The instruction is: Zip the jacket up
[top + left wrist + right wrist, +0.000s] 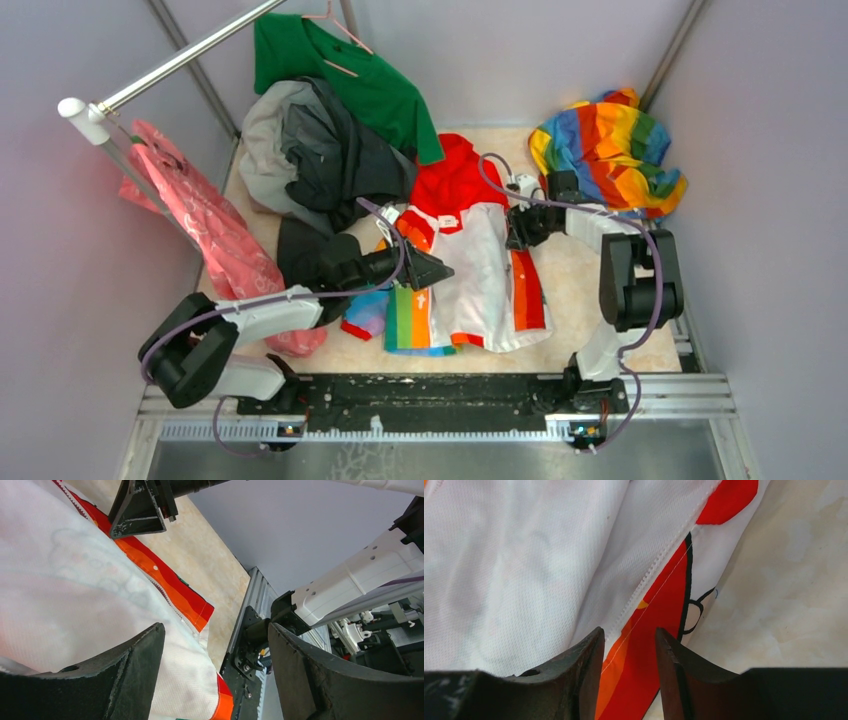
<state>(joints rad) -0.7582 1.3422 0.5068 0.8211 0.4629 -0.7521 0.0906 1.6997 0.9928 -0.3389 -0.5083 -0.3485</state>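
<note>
The white jacket (480, 270) lies flat mid-table, red hood at the far end and rainbow sleeve toward the left. Its orange-red zipper strip (527, 290) runs down the right front edge. My left gripper (440, 272) hovers over the jacket's left white panel (75, 590). It stands open (215, 627) with nothing between the fingers. My right gripper (516, 235) sits at the upper end of the strip. Its narrow gap (629, 632) is filled by the strip (659, 605), beside the white zipper teeth (644, 580). The right gripper (137, 510) also shows in the left wrist view.
A rainbow cloth (610, 150) lies at the back right. A dark grey garment (330, 150) is piled back left and a green shirt (350, 70) hangs above it. A pink garment (200, 220) hangs under the rail (170, 65). The arms' base rail (440, 395) lines the near edge.
</note>
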